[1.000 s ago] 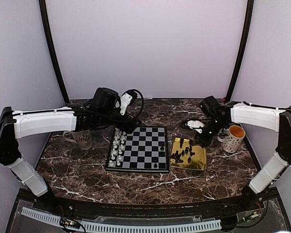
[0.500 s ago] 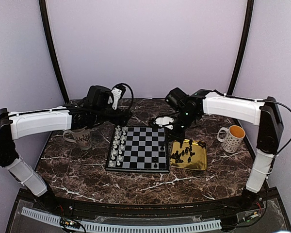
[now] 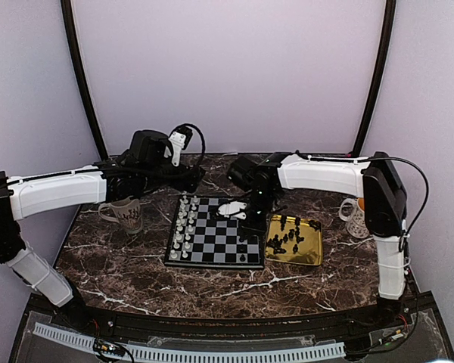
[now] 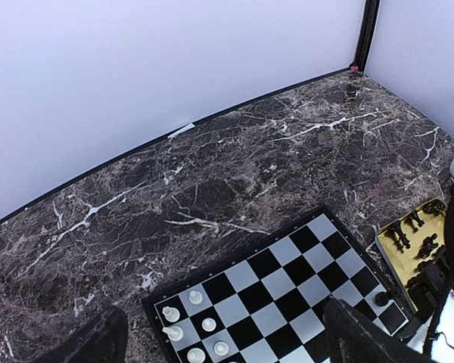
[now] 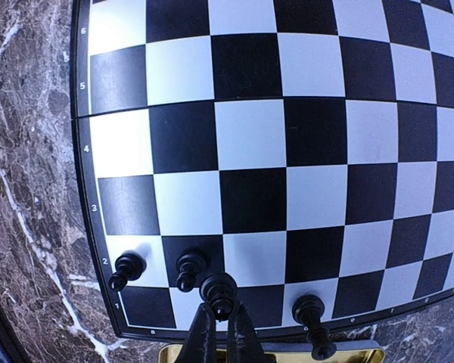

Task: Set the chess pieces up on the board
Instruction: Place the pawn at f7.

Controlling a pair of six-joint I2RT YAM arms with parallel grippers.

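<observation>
The board (image 3: 212, 243) lies mid-table, with pale chess pieces (image 3: 183, 227) in two columns on its left side. A few black chess pieces (image 5: 125, 270) stand along its right edge, and several more lie in the gold tray (image 3: 309, 253). My right gripper (image 5: 222, 310) is over that right edge, shut on a small black piece (image 5: 219, 289). Whether this piece touches the board I cannot tell. My left gripper (image 4: 227, 348) hovers open behind the board's far left corner with nothing between its fingers (image 4: 363, 340).
A patterned mug (image 3: 127, 215) stands left of the board. A second mug (image 3: 353, 217) stands at the right, partly hidden behind the right arm. The gold tray (image 4: 420, 227) sits close against the board's right side. Bare marble tabletop (image 4: 212, 174) stretches to the back wall.
The right arm has swung left from the gold tray to the board's right edge, carrying a black piece. The left arm has drawn back a little from the board.
</observation>
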